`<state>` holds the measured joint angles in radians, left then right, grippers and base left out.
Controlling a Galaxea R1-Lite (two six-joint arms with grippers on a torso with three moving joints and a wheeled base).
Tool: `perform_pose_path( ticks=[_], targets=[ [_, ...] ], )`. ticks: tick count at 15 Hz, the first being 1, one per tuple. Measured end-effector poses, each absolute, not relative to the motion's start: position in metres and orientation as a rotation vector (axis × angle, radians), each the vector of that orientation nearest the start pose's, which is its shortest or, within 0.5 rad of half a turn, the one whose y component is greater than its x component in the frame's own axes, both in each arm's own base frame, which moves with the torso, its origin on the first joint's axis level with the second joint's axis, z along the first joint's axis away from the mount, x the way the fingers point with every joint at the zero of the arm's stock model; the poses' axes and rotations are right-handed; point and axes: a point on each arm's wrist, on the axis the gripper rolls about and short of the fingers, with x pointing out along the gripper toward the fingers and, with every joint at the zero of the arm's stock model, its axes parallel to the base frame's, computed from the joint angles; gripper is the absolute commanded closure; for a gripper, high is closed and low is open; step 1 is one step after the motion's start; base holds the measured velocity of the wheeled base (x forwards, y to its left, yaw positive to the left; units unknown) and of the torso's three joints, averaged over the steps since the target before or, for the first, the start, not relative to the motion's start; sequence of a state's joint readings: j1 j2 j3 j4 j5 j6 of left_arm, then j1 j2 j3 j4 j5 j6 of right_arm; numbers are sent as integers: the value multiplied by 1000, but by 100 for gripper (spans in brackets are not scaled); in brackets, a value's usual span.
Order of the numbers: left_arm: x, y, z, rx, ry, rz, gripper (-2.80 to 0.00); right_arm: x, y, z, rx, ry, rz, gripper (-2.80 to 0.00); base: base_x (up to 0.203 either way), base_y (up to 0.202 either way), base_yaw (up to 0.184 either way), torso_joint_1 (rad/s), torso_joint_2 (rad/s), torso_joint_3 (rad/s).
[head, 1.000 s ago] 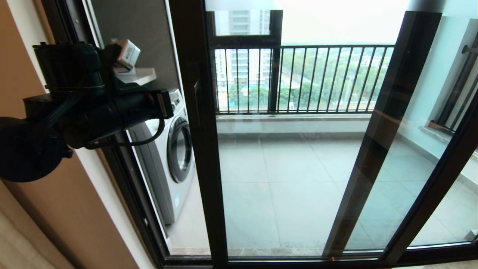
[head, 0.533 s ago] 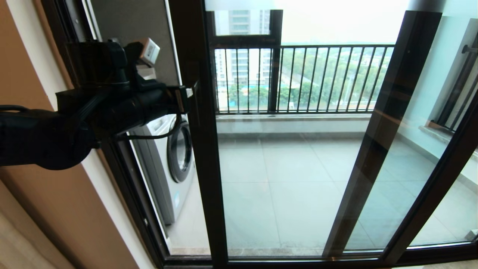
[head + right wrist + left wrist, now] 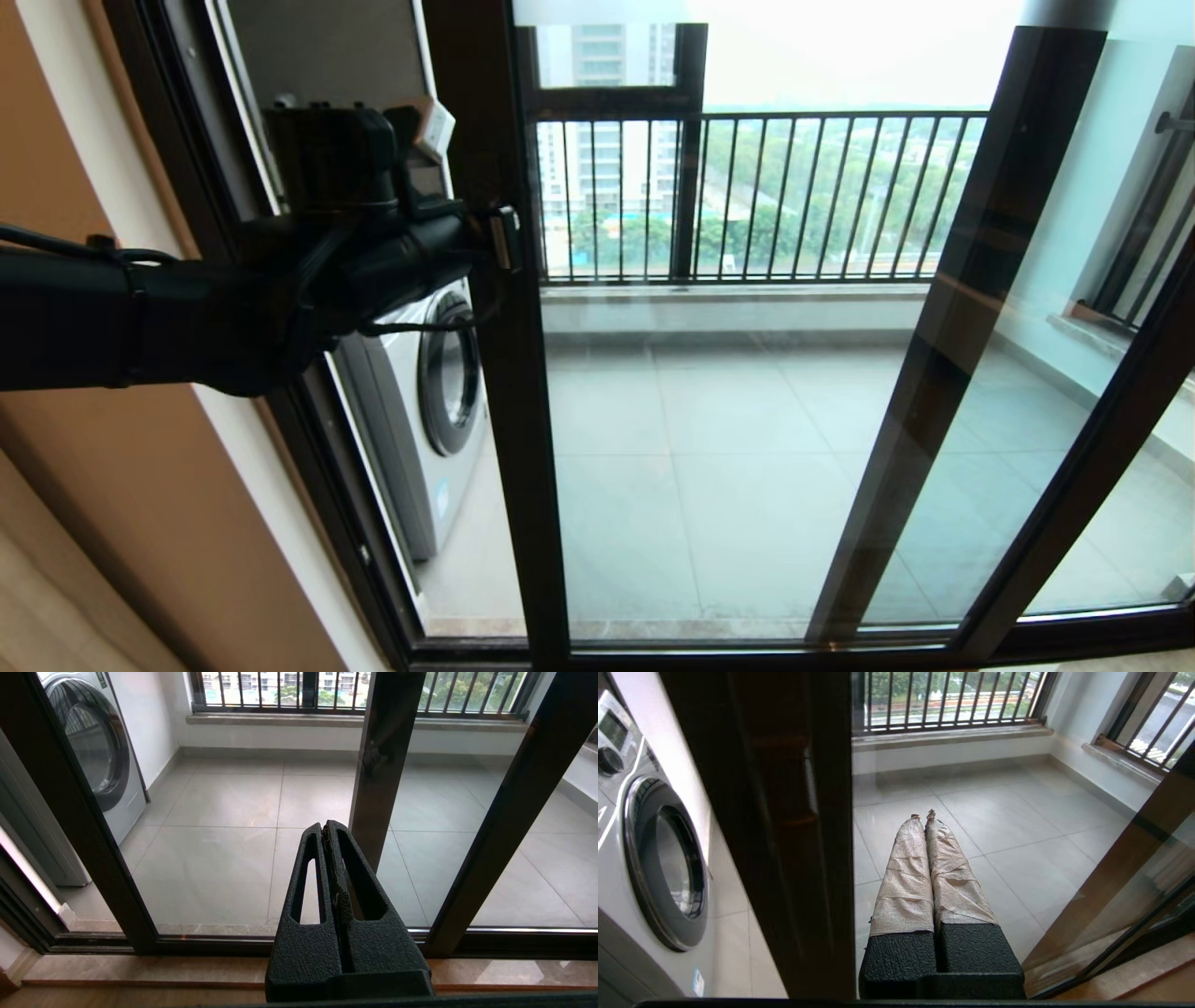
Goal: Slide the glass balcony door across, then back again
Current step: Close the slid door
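Note:
The glass balcony door is a tall clear pane in a dark frame, and its left stile stands left of centre. My left gripper is shut and empty, raised at handle height against that stile and covering the slim handle there. In the left wrist view the taped fingers lie pressed together, with the gripper just on the glass side of the dark stile. My right gripper is shut and empty, low before the door's bottom track; it is outside the head view.
A white washing machine stands on the balcony left of the stile. A second dark-framed glass panel overlaps at the right. The black barred railing closes the balcony's far side. A tan wall lies at my left.
My left arm has swung rightward from in front of the wall-side frame to the door's left stile. The door has not moved.

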<state>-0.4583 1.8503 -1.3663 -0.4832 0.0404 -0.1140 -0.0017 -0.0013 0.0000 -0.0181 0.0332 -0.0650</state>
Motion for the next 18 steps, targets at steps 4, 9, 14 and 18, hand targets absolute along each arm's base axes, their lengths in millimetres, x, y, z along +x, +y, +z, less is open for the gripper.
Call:
perform_pose_path(
  ticks=[4, 9, 14, 18],
  targets=[
    [350, -181, 270, -113, 17, -416, 0, -23, 1, 77, -66, -20, 31, 0, 0, 0, 0, 0, 0, 0],
    [365, -188, 259, -93, 24, -308, 0, -23, 1, 77, -66, -20, 31, 0, 0, 0, 0, 0, 0, 0],
    [374, -186, 252, -87, 27, -163, 0, -23, 1, 77, -65, -20, 31, 0, 0, 0, 0, 0, 0, 0],
    [378, -183, 249, -86, 29, -146, 0, -23, 1, 77, -65, -20, 31, 0, 0, 0, 0, 0, 0, 0]
  ],
)
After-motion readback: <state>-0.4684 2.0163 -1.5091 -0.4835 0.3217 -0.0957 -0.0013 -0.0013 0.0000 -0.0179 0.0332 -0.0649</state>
